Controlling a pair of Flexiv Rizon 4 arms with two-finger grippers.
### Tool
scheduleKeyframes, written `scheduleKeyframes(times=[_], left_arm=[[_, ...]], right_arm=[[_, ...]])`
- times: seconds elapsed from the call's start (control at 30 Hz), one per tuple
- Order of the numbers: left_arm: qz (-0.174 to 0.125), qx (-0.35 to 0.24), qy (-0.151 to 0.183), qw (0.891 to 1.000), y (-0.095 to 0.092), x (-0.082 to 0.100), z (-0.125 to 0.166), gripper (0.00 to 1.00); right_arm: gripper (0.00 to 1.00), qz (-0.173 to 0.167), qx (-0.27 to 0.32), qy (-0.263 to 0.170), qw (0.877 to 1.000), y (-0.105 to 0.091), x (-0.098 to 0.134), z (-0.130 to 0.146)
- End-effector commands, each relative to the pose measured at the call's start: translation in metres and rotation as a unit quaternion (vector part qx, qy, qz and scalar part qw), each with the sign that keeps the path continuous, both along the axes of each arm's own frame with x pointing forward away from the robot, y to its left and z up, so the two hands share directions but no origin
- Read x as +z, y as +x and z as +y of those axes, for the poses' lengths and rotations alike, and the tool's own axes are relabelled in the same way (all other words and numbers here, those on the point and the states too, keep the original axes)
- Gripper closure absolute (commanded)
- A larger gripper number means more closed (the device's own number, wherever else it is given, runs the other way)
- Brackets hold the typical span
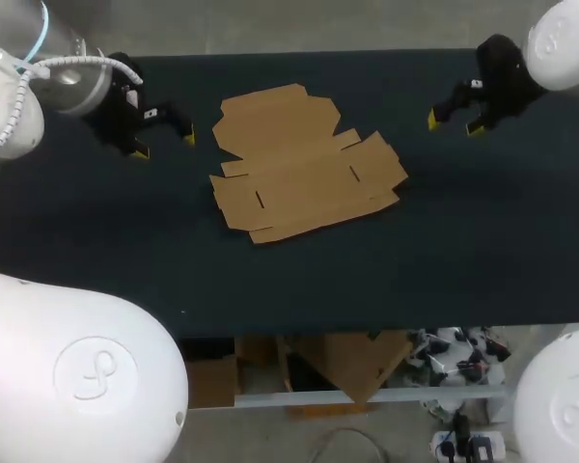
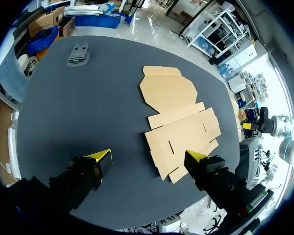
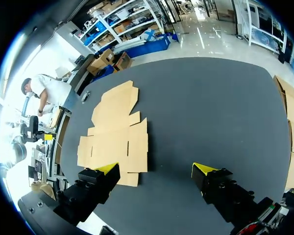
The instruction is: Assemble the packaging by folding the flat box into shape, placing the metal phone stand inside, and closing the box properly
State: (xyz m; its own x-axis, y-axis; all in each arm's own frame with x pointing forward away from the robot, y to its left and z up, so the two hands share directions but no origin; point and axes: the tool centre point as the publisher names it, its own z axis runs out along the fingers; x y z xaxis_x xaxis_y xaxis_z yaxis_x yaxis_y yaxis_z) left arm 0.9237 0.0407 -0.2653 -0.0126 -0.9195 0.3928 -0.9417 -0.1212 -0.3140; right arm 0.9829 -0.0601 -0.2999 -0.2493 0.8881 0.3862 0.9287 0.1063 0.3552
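Nearest the lens, white arm housings (image 1: pixel 96 376) are being seen at the lower corners of the head view. The flat cardboard box (image 1: pixel 304 164) is being supported, unfolded, by the dark table (image 1: pixel 463 241) at upper centre. The left gripper (image 1: pixel 164 145) is being held at upper left, near the box but apart from it, fingers spread wide. The right gripper (image 1: pixel 454 123) is being held at upper right, likewise spread and apart from the box. In the left wrist view, the grey phone stand (image 2: pixel 78 54) is being borne near the table's far edge, well ahead of the gripper and apart from the box.
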Motion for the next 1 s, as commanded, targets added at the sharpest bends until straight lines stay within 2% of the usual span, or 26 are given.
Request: scheduleKeyframes(times=[0.03, 0.3, 0.67, 1.0], left_arm=[[0.001, 0.003, -0.002, 1.000, -0.008, -0.003, 0.002, 0.00], [0.014, 0.006, -0.018, 1.000, -0.013, -0.009, 0.005, 0.00], [0.031, -0.005, -0.023, 0.999, -0.019, -0.017, 0.002, 0.00], [0.040, 0.000, -0.027, 0.999, -0.021, -0.024, 0.006, 0.00]], right_arm=[[0.00, 0.009, 0.002, 0.006, 1.000, 0.001, -0.006, 0.001], [0.00, 0.012, 0.014, 0.013, 1.000, 0.007, -0.010, 0.013], [0.00, 0.031, 0.039, 0.039, 0.998, 0.011, -0.038, 0.032], [0.00, 0.039, 0.048, 0.056, 0.997, 0.014, -0.052, 0.047]])
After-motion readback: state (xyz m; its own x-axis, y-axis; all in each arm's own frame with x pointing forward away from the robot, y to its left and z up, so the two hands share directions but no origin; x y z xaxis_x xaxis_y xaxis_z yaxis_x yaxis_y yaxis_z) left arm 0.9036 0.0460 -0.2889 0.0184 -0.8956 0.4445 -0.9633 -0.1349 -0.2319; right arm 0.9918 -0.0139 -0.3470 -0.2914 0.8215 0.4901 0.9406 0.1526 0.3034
